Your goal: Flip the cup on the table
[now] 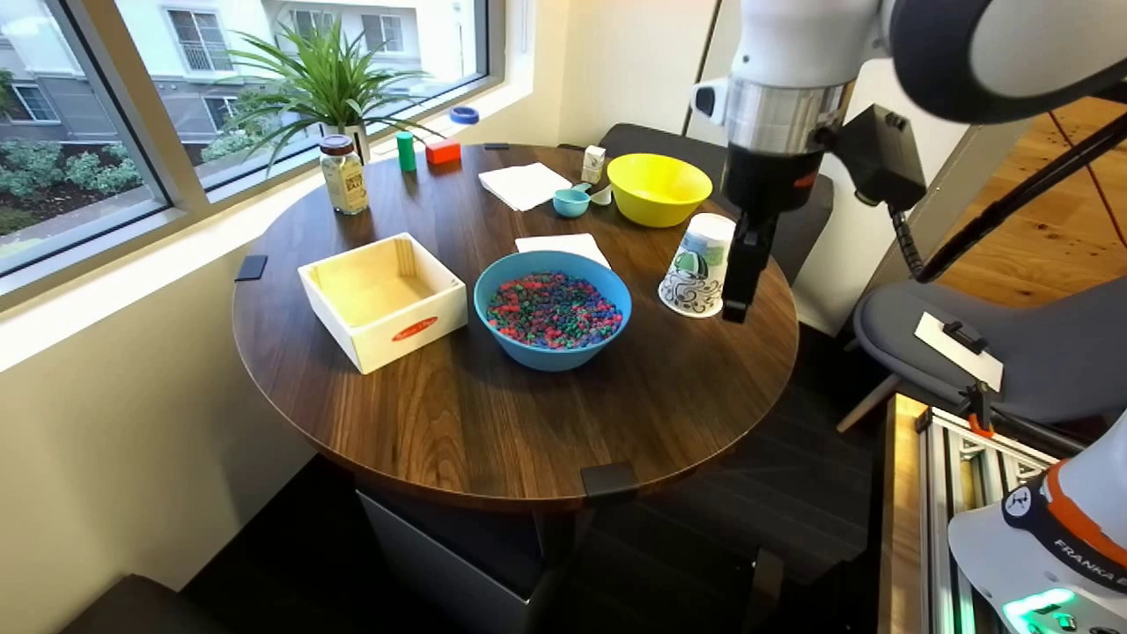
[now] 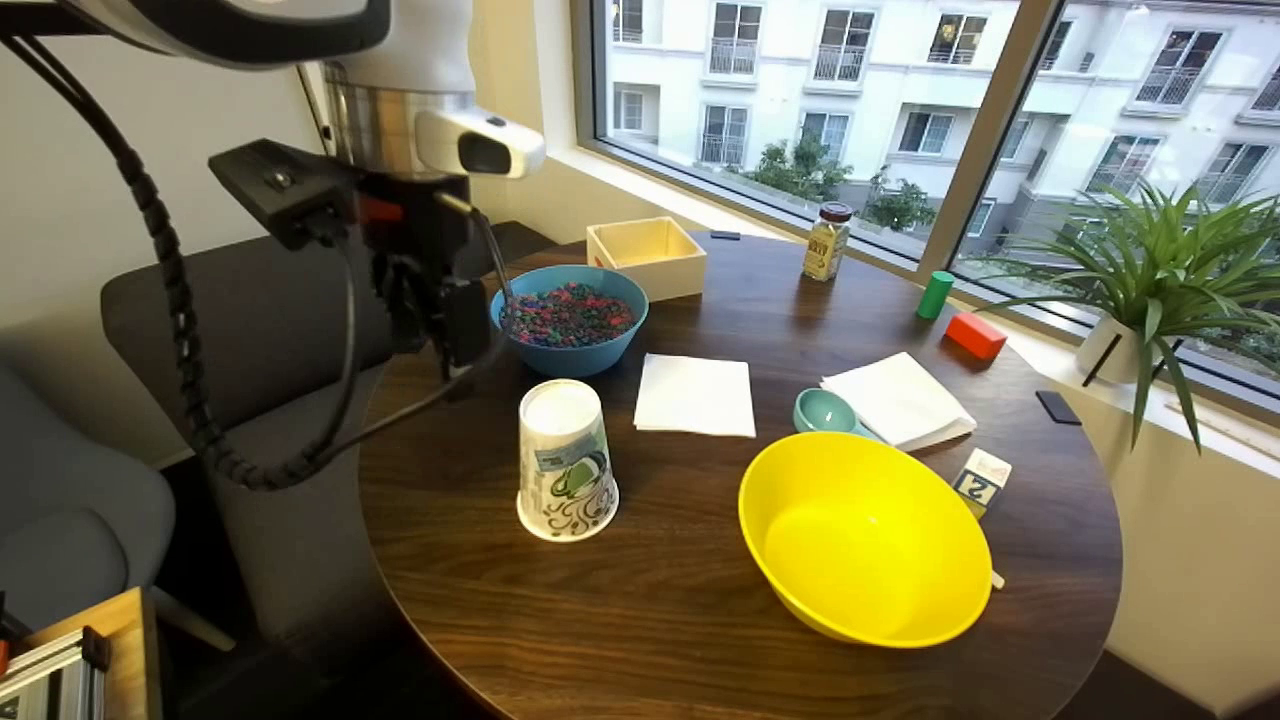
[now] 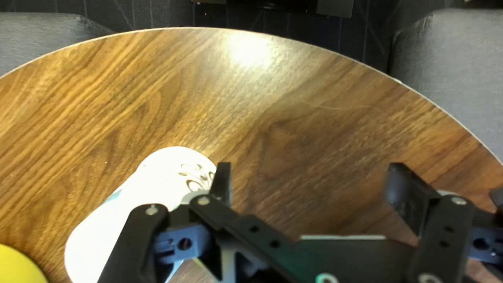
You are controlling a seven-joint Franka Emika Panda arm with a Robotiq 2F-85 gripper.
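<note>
White paper, we judge, makes the disposable cup [image 2: 567, 475] light, thin-walled and easily dented. It stands mouth-down on the round dark wooden table [image 1: 519, 423], and our gripper [image 3: 309, 179] hangs just beside it, its fingers [image 3: 223, 181] spread wide and holding nothing. In the wrist view one finger overlaps the cup; whether they touch we cannot tell. We would take hold gently across mid-wall, since the upward taper may let it slide down out of a hard squeeze. Any lettering on its blue-grey patch [image 2: 566, 453] is too small to read. Nearest us in an exterior view, the arm's base [image 1: 1026, 550] reads "FRANKA E", the rest cut off. Beyond it, the wooden box [image 1: 383, 343] bears a red oval logo [image 1: 415, 328] we cannot decipher. Farther back, a lidded glass jar [image 1: 345, 183] is labelled too blurrily to read, and a toy block [image 2: 982, 482] seems to show a 2.
</note>
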